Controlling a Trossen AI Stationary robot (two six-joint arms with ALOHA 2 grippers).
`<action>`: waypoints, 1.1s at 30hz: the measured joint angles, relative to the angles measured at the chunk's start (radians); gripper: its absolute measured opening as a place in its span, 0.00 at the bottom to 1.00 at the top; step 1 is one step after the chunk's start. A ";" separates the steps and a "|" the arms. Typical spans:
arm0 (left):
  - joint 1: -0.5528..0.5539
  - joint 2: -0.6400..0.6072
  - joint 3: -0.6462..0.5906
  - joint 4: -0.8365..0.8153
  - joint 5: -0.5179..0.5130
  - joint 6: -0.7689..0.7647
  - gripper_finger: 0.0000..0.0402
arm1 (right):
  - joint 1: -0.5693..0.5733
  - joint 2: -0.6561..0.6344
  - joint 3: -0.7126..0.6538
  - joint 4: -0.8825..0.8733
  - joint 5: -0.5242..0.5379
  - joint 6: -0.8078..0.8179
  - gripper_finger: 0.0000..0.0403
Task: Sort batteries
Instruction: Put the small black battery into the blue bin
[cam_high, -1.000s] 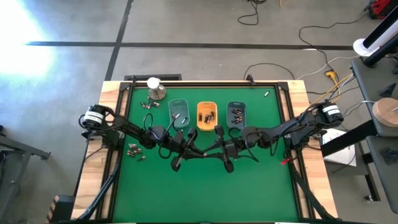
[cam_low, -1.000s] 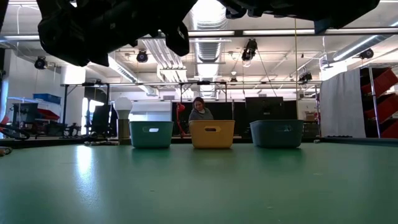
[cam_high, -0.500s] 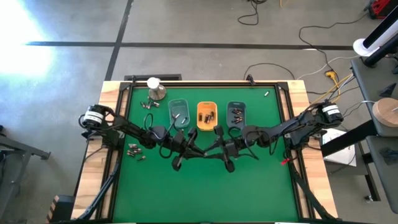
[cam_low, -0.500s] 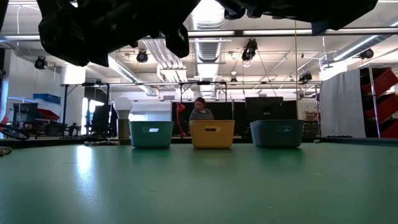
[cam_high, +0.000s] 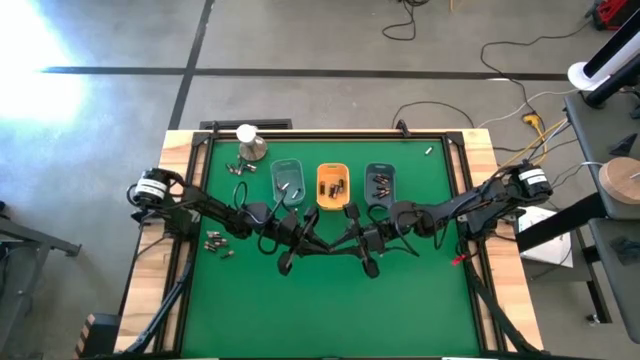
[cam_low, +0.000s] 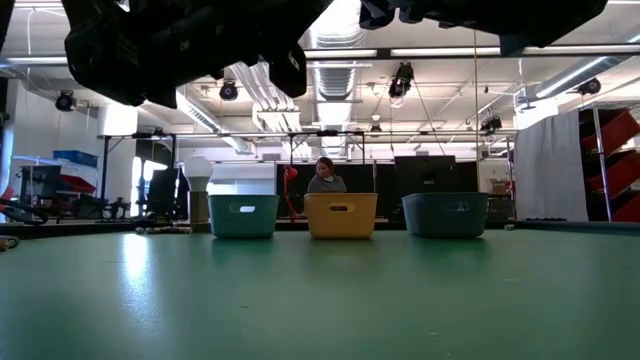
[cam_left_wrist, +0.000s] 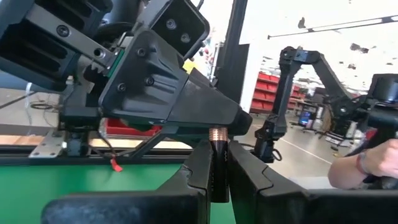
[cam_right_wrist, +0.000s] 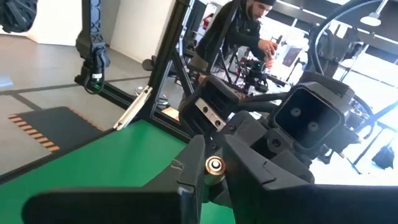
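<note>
Bright overhead strip lights (cam_low: 440, 51) in low view, w/ soft sheen on green surface (cam_low: 320, 300). Strong white glare on floor (cam_high: 40, 45) in high view. Wrist views: backgrounds blown out, near parts blurry.

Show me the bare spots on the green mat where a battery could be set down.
The near half of the green mat, below both arms, is bare. So is the strip right of the dark blue tray, up to the mat's right edge. It is crowded mid-table, where the left hand and right hand meet, and at left, among the loose batteries.
</note>
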 joint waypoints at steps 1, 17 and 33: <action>0.000 0.000 0.005 -0.001 0.010 0.000 0.03 | 0.001 0.000 0.001 0.000 -0.001 0.002 0.12; 0.001 0.001 0.064 -0.103 0.025 0.033 0.04 | 0.002 -0.001 0.001 -0.044 -0.005 0.026 0.16; 0.001 0.001 0.080 -0.112 0.026 0.035 0.13 | 0.002 -0.012 0.000 -0.050 0.005 0.026 0.07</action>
